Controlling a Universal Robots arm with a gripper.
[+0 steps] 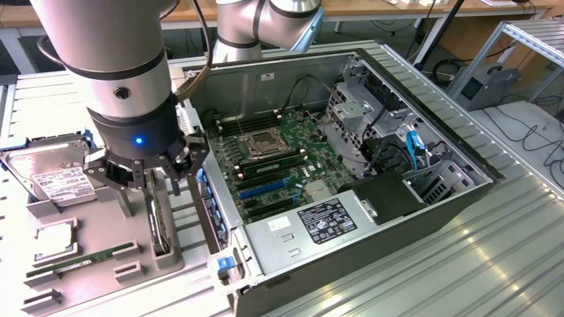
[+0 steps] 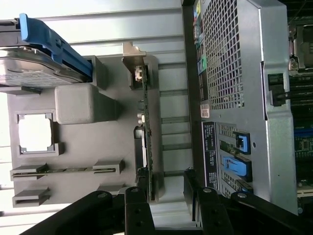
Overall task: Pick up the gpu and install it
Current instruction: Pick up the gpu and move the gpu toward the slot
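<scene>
Exterior view: the end effector is seen open, empty, above the gpu, judged light, stiff and fragile, best gripped by its upper edge.

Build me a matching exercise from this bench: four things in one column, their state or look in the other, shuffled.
1. gpu
2. hard drive
3. memory stick
4. gripper

a. open, hanging over the gpu
b. standing on edge in the grey tray
c. narrow and green
d. silver with a white label

Pairs: 1-b, 2-d, 3-c, 4-a
</scene>
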